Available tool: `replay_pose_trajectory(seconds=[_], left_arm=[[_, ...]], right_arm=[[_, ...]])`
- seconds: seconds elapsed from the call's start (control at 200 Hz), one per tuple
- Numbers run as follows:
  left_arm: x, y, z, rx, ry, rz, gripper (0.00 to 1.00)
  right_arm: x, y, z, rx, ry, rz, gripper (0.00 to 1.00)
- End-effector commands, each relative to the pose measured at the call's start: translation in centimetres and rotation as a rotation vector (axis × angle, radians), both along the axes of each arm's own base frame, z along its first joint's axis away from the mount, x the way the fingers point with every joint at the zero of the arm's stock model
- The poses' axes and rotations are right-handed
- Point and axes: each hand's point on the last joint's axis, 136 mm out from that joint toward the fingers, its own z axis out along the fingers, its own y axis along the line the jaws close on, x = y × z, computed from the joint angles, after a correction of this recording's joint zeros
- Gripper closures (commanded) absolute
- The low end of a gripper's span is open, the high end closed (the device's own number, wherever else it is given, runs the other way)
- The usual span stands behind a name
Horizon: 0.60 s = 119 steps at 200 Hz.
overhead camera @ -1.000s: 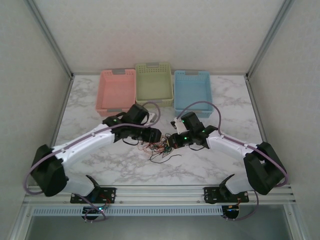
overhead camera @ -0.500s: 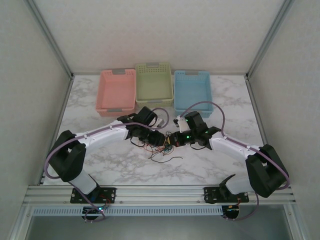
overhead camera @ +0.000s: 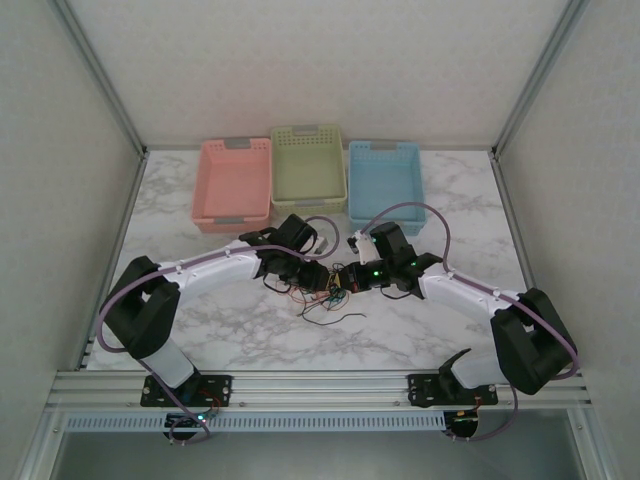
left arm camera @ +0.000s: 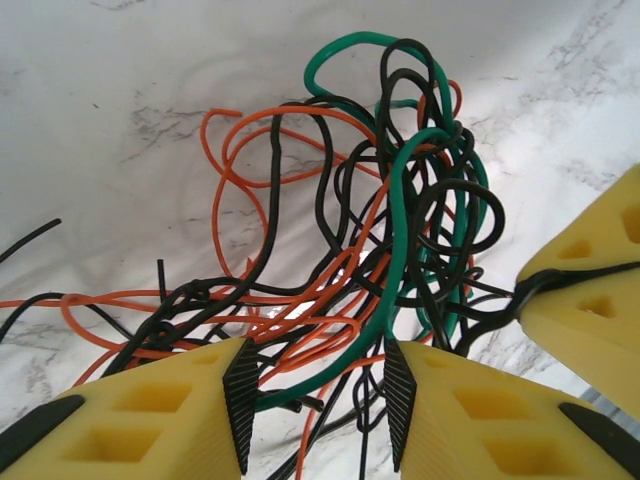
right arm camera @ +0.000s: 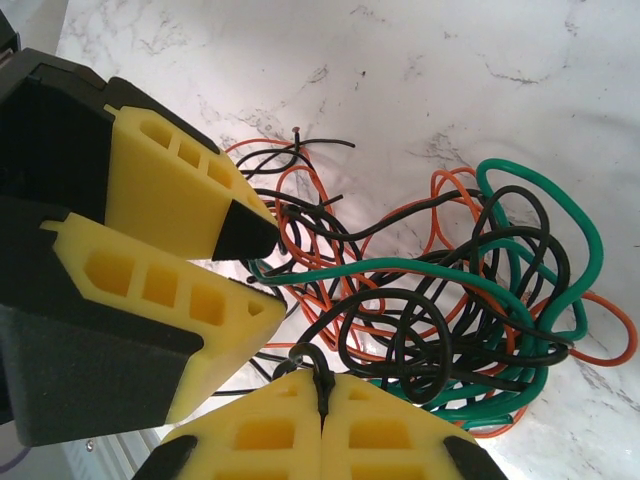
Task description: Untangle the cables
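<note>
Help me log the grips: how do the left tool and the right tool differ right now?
The left yellow-fingered tool stands open, jaws apart; the right yellow-fingered tool is shut, jaws closed tight. The left tool straddles a thin green wire and thin orange wires without clamping them; the right tool pinches a thin black wire at its tip. Both sit low over the same tangle on the white marble table.

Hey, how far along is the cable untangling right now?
Done: nothing visible; the cables lie in one knot on the table. In hand: the right hand pinches a black cable; the left hand straddles green and orange strands, jaws apart. Left: pulling every cable free.
</note>
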Motion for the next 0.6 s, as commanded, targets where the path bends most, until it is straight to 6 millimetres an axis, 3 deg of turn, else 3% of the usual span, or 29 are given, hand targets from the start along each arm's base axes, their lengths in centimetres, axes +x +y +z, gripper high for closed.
replay_pose_trajectory(seconds=[0.0,0.425,0.591], left_arm=[[0.7,0.5,0.2,0.036,-0.037,0.030,0.59],[0.8,-0.6,0.2,-0.009,-0.034,0.024,0.70],[0.9,-0.1,0.3,0.010,-0.052,0.027,0.80]], right_arm=[[0.1,0.4,0.2,0.030,0.009,0.011,1.00],[0.1,0.4,0.1,0.030,0.012,0.014,1.00],[0.1,0.4,0.1,0.029,0.013,0.013,1.00]])
